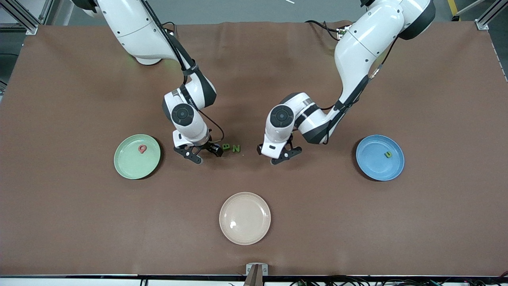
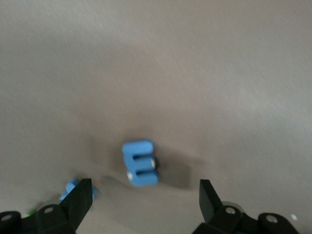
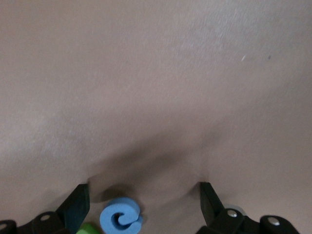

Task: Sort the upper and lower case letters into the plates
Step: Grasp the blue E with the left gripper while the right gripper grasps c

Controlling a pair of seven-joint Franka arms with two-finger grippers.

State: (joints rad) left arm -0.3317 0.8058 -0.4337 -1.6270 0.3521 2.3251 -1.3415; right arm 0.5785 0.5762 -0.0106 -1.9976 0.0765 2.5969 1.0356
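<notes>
I have the left pincer [image 2: 141, 197] spread wide, low over the bench [image 1: 79, 222], blue m [image 2: 140, 163] lying between its 2 tips, long axis square to the line between them. Right pincer [image 3: 144, 200] also gapes above blue G [image 3: 121, 218].

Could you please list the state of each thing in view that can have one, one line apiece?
Left claw: open, low over the blue m.
Right claw: open, low over the blue G.
Blue m: flat on the table, not held.
Blue G: flat on the table, not held.
Green plate: holds a pink letter.
Blue plate: holds a green letter.
Beige plate: holds nothing.
</notes>
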